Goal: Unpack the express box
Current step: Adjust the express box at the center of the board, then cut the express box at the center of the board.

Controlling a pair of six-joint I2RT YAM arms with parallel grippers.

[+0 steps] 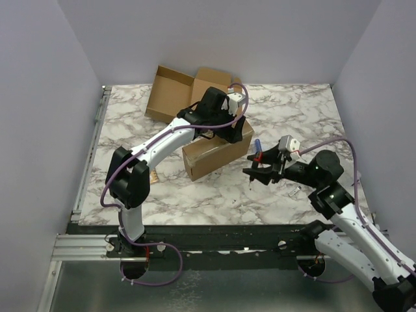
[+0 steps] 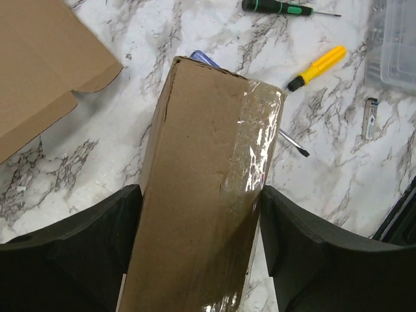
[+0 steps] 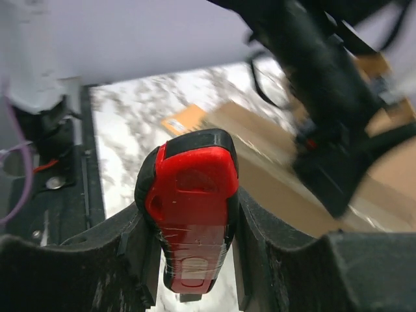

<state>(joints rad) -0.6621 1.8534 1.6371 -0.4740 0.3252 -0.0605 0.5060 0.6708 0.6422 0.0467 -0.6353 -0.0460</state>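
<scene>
- The box (image 2: pixel 201 195) sits squarely between the left gripper (image 2: pixel 200 218) and its fingers (image 2: pixel 97 247), which are closing on both long sides. That looks like a grip coming!
- The right gripper (image 3: pixel 190 224) is clamped on a red cutter (image 3: pixel 192 188). The box lies ahead of it, apart.
- The clear tape (image 2: pixel 257 143), just past the left fingertips, looks unbroken, so nothing is opened. Cutting, lifting the flaps and emptying all remain.

A robotics lab cell: plain lavender walls (image 1: pixel 39 97) enclose a marble-patterned table (image 1: pixel 305 110), two robot arms (image 1: pixel 159 148) bolted at six o'clock, aluminium rail (image 1: pixel 88 156) at nine o'clock.
</scene>
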